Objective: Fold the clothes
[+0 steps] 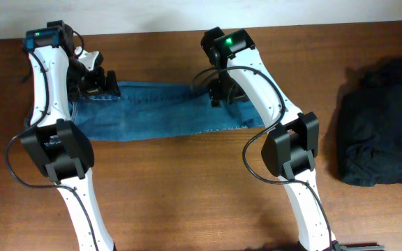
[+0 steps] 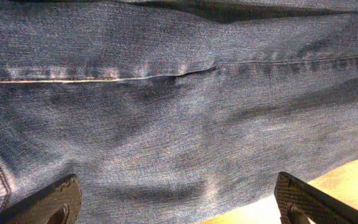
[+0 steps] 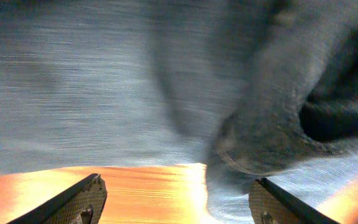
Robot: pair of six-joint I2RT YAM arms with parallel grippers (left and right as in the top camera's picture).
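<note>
I inspected the scene remotely and found the task at an early-to-middle stage. The jeans (image 1: 152,118) lay flat on the table (image 1: 187,202) as one long, narrow band, which I judged to be the legs laid together lengthwise. No crosswise fold was visible, so shortening the band remained to be done. The black garment (image 1: 379,125) sat in a loose, rumpled heap well to the right of the jeans and apart from them, and I judged it not yet folded. The jeans' long axis ran left to right across the table, with the broader end on the left. The right wrist view showed a rounded cloth opening at the right end, so I took the hems to point right and the waist left, though the blur left this uncertain. The left gripper (image 1: 98,82) hung over the left end of the jeans, its fingers (image 2: 58,200) spread wide above the denim and holding nothing. The right gripper (image 1: 222,90) hung over the right end, its fingers (image 3: 79,200) likewise well apart, with bare wood and the cloth edge between them and no hold on the fabric.
</note>
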